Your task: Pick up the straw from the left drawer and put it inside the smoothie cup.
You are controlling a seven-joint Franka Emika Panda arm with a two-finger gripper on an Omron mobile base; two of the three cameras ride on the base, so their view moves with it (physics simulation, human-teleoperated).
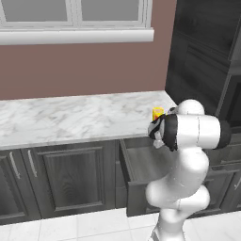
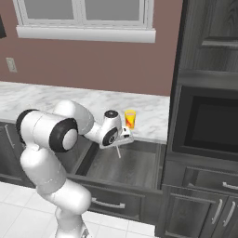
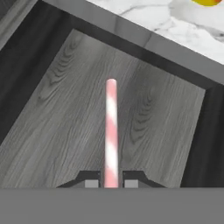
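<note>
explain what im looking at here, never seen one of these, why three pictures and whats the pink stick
It is a simulated kitchen with a white robot arm. Two pictures come from cameras behind the arm, left and right; the third looks along its hand. The gripper is shut on the straw, a pink-and-white stick, held above the open left drawer. On the marble counter stands the yellow smoothie cup, near the edge just behind the drawer.

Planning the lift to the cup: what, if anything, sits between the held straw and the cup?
Nothing visible does. The hand holds the straw above the open drawer; the cup stands just beyond on the counter.
</note>
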